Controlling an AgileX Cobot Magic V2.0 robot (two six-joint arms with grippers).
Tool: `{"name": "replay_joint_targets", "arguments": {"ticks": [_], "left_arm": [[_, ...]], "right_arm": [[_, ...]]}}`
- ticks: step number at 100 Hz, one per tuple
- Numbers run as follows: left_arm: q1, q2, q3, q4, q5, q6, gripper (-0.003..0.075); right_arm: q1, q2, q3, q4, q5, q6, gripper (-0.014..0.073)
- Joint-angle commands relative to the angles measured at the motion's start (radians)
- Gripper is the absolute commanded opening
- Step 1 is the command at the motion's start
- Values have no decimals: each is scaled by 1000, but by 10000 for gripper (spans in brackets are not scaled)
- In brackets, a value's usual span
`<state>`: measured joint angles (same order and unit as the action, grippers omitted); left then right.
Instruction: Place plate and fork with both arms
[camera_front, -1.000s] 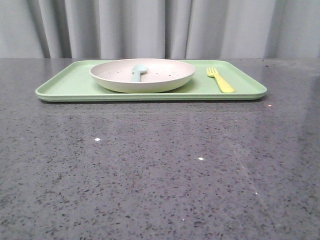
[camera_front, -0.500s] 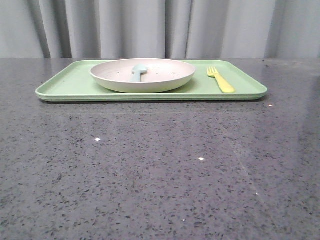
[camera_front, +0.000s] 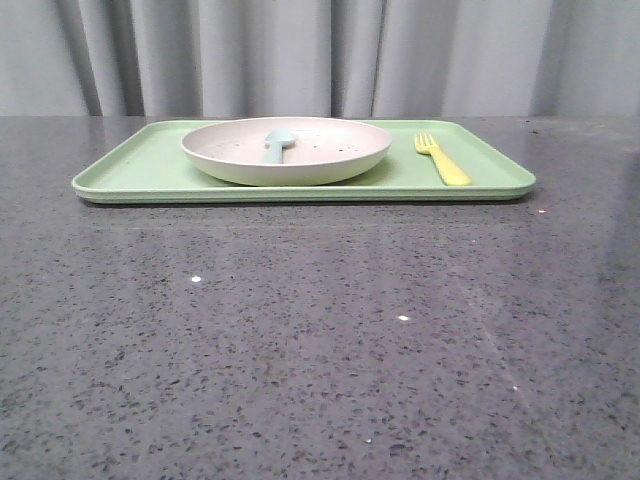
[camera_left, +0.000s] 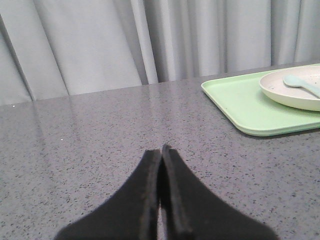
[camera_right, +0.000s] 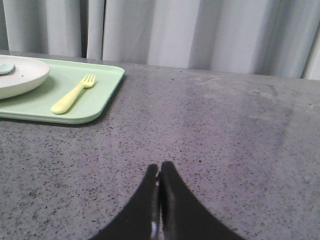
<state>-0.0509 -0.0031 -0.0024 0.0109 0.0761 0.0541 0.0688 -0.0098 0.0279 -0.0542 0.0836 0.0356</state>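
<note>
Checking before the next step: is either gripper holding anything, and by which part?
Nothing is held. The left gripper and right gripper are shut on nothing; the plate and fork lie on the tray.

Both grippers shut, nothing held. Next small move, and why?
Probably open the right gripper and start it toward the small bright-yellow plastic fork. The fork lies flat on the light-green rectangular tray, beside the round plain cream plate, and shut fingers cannot take it.

Soft, even light from above. The speckled counter (camera_front: 320, 330) shows small white glints and a faint sheen. A thin shadow lies under the tray (camera_front: 300, 190) edge. All views are sharp; only the near claw tips look slightly soft.
</note>
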Motion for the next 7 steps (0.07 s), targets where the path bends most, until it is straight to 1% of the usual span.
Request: {"name": "replay_joint_targets", "arguments": {"ticks": [1, 7], "left_arm": [[-5, -32, 14, -1, -76, -9, -20], [-5, -32, 14, -1, -76, -9, -20]], "right_arm": [[-5, -24, -7, -1, -89, -10, -69], [-5, -24, -7, -1, -89, -10, -69]]}}
